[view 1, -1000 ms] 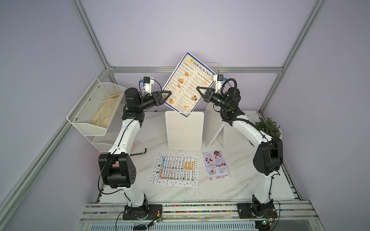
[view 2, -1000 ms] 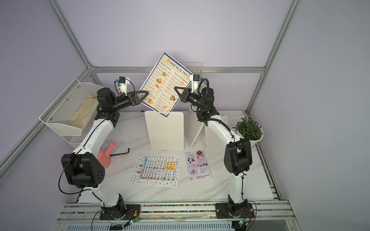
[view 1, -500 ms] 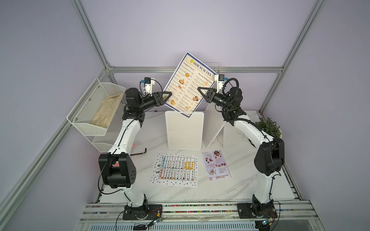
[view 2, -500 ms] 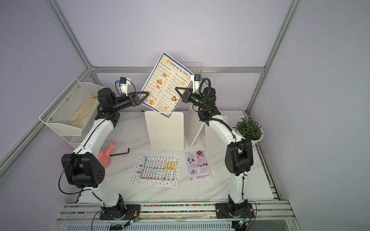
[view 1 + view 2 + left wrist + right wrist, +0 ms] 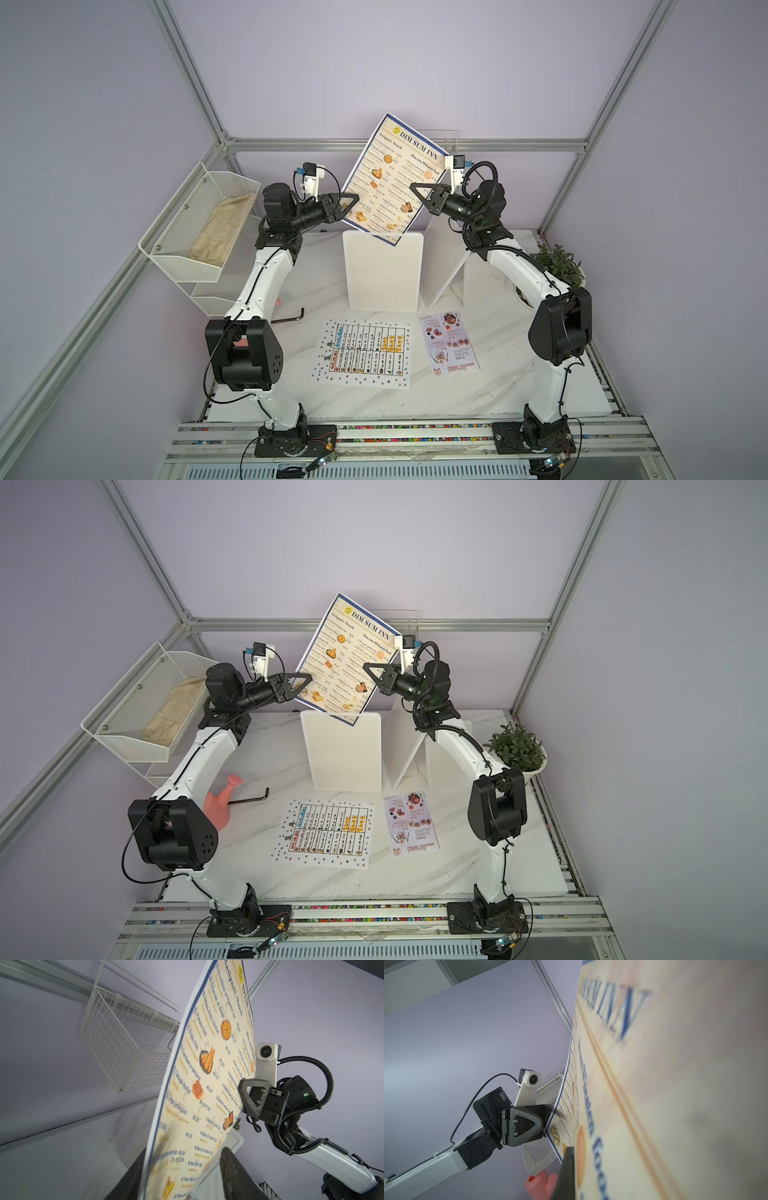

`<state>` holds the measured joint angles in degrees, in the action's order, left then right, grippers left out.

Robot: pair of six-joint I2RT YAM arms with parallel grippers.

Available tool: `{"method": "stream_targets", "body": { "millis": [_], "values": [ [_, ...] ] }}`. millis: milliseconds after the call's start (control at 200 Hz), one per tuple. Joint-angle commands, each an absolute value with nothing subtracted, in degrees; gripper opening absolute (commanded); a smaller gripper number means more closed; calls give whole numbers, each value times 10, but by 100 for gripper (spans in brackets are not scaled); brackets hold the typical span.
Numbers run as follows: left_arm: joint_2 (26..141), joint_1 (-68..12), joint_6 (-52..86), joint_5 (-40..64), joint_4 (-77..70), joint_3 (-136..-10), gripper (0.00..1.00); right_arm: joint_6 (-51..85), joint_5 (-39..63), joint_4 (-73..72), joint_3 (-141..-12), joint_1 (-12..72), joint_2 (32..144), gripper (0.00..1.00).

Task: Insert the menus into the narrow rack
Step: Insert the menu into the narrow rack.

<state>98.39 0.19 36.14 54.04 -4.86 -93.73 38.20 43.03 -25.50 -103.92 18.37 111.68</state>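
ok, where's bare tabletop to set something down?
Free: front marble strip between the grid menu and the near table edge; the patch right of the SPECIAL MENU leaflet, toward the right arm's base. Crowded: back, around the white board, folded stand and plant.

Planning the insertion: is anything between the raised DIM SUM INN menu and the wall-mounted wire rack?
Nothing visible does. In the left wrist view only bare wall shows between the DIM SUM INN menu and the wire rack; from above, the menu partly hides it.
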Motion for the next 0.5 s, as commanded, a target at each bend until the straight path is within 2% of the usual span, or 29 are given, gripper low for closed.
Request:
{"method": "stream_targets", "body": {
  "millis": [0,495],
  "values": [
    [976,-2,341,550,-53,-934,53,371,445,-254,-1035,177,1086,0],
    [976,-3,324,561,-32,-940,54,351,489,-205,-1059,170,1097,0]
  ]
}}
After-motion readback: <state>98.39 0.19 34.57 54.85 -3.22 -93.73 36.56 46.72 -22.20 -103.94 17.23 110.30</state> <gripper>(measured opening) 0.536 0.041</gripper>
